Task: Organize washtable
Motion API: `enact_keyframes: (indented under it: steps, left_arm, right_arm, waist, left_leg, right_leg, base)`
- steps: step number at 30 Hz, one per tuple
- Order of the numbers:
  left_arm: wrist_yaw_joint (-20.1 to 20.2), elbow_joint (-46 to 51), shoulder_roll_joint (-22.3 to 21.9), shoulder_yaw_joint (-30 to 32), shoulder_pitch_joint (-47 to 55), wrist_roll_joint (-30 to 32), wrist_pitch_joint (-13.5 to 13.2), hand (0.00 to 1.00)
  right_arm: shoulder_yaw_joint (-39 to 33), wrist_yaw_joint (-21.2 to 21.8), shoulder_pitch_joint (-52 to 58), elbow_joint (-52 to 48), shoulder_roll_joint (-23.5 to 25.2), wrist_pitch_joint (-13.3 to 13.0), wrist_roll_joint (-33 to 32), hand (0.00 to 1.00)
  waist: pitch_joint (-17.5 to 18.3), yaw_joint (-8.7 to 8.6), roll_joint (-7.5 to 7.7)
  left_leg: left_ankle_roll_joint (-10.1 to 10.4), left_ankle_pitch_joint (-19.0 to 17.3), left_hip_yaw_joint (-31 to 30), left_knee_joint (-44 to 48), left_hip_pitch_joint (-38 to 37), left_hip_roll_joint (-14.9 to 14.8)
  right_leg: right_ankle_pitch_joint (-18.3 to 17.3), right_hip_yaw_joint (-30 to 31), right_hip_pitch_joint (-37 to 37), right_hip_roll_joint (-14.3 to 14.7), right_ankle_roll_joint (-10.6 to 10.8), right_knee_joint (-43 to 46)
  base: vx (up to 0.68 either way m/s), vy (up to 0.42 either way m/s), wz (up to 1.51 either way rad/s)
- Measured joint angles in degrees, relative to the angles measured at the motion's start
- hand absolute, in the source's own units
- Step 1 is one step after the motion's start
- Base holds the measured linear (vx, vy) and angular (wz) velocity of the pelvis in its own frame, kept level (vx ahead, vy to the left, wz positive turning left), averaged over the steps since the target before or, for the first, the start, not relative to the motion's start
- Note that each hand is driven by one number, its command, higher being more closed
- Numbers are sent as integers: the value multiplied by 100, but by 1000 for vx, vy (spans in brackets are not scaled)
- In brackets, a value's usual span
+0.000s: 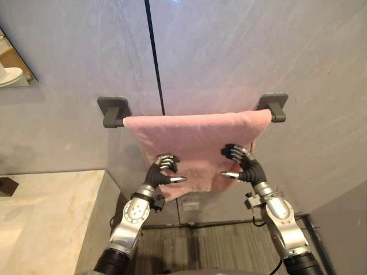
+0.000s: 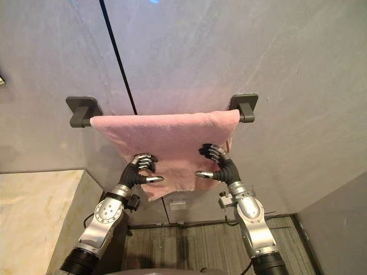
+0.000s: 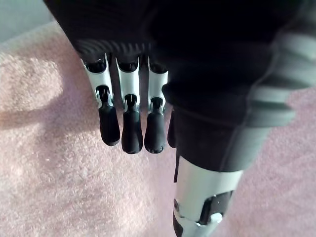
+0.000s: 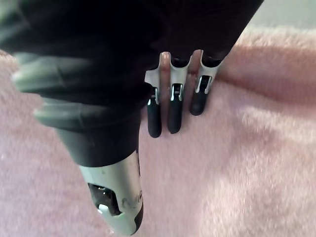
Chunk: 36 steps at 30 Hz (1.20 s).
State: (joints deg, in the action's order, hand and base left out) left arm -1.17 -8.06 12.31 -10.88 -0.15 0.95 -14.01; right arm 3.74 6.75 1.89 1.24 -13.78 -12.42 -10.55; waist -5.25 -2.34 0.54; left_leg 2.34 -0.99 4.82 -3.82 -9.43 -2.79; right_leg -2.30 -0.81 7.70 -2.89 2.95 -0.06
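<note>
Left eye view: towel (image 1: 198,140) on rail (image 1: 116,121) touched by left hand (image 1: 162,171) and right hand (image 1: 243,163), fingers relaxed; could be dragged off by uneven pull.

The two head cameras sit side by side above the arms and face the wall (image 1: 241,51) from a little way back. Both take in the rail (image 1: 116,122), the towel (image 1: 195,140), the left hand (image 1: 162,171) and the right hand (image 1: 243,163). Each wrist camera looks along its own hand from very close, straight onto the towel's nap, so all four views share that cloth.
</note>
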Motion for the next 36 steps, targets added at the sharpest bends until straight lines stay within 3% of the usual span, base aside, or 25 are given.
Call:
enact_keyframes:
  steps: [6,15,22,32,36]
  left_arm:
    - [-183,5,-184,916,209,-6,3,0]
    - [-397,313,-452,1799,522,-302,0,0]
    - [-252,601,-775,2037,1028,-941,-48,0]
    - [47,747,-1037,1998,1814,-1176,-45,0]
    - [170,167,-1030,1997,2033,-1205,-27,0]
  right_arm:
    - [-958,-174,319,-519,151,-34,-63,0]
    - [-1640,-315,786,-787,598,-115,12,0]
    - [-2015,-585,1192,-718,904,-119,574,0]
    - [-1962,-706,1681,45,1113,-56,1341,0]
    - [-1810,-773,1808,366,1099,0,1707,0]
  waist:
    - [-2,1,1]
    - [-1,-5,5]
    - [0,-6,3]
    - [2,9,3]
    - [20,24,15]
  left_leg:
    - [1,-1,-8,-15,-10,35]
    - [0,-3,-20,-21,7,39]
    - [-15,-14,-58,-7,70,68]
    - [-29,-20,-162,-9,82,84]
    - [-34,-24,-162,17,76,87]
  right_leg:
    - [0,-26,-13,32,1,-22]
    - [1,-45,-11,26,2,-70]
    - [5,-88,2,-10,11,-100]
    - [-56,-211,12,-110,65,-15]
    - [-112,-253,6,-126,95,73]
  base:
    - [0,0,0]
    - [0,0,0]
    - [0,0,2]
    - [-15,-8,6]
    - [-30,-19,5]
